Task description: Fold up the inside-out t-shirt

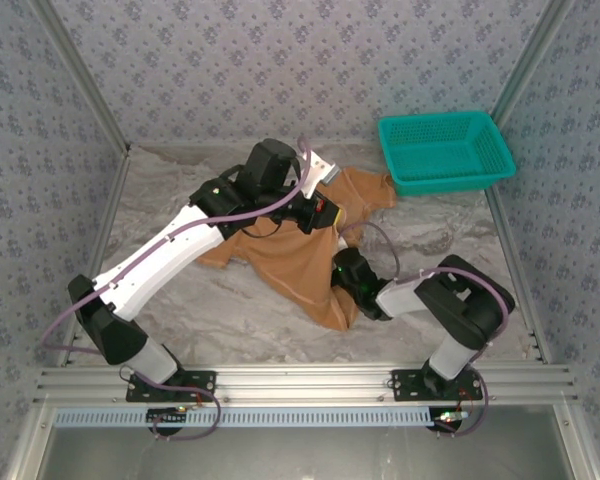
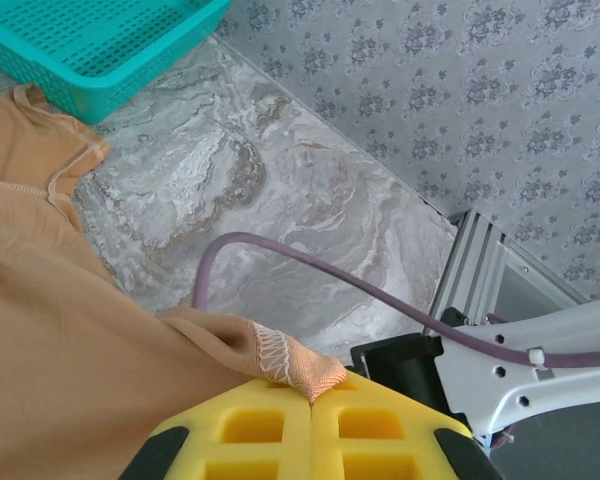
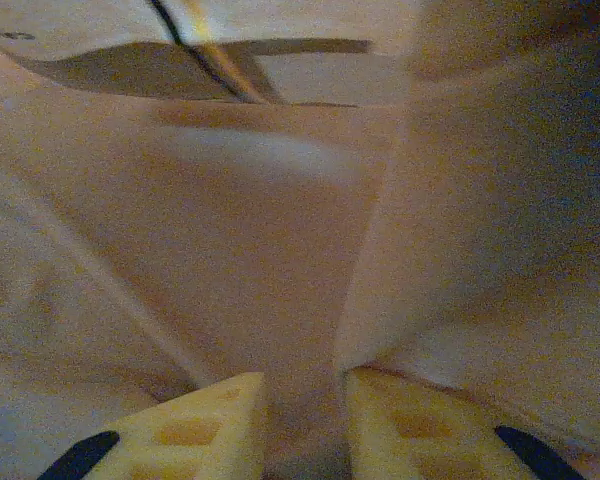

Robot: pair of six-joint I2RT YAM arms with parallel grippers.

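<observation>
Bolted to the near rail (image 1: 300,382), both arms reach in over the marbled table (image 1: 210,320), where I see the inside-out t-shirt (image 1: 290,265) spread crumpled at mid-table, one sleeve lying toward the teal basket (image 1: 445,150) in the far right corner. From overhead the left gripper (image 1: 315,212) sits at the shirt's far edge and the right gripper (image 1: 342,262) is down on its near right part.

Seen from my left wrist camera, the left gripper (image 2: 313,395) has its yellow pads pressed together on a stitched edge of the t-shirt (image 2: 60,350), which hangs away to the left; a purple cable (image 2: 310,262) loops over the table behind it, and the basket (image 2: 90,50) stands at upper left, just beyond a sleeve.

On the right wrist camera, the right gripper (image 3: 305,400) is buried in the t-shirt (image 3: 230,250), a ridge of cloth running down between its parted fingers (image 3: 200,420); whether they pinch it I cannot tell.
</observation>
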